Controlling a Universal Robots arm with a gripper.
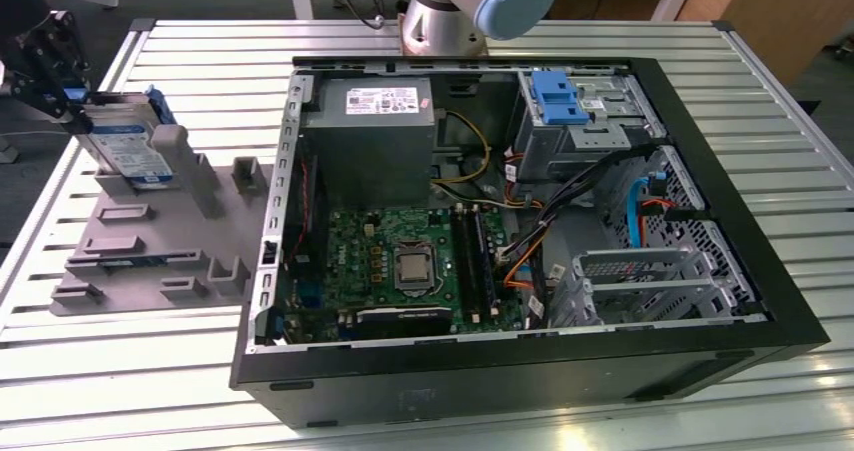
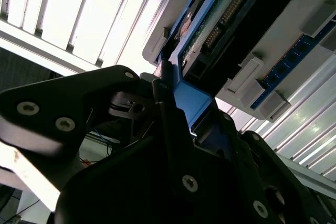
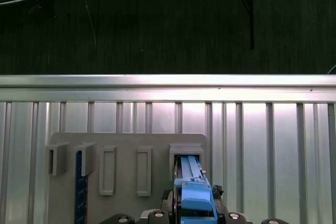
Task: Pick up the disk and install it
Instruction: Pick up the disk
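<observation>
Ribbed aluminium slat table [image 1: 160,371] carries a matte grey slotted plastic fixture [image 1: 147,241] just beside an open black PC case [image 1: 534,371]. The disk [image 1: 130,149], a flat silver slab in a blue plastic frame, stands on edge in a fixture slot at the exterior view's left. The black gripper [image 2: 176,95] is clamped on the frame's blue edge.
</observation>
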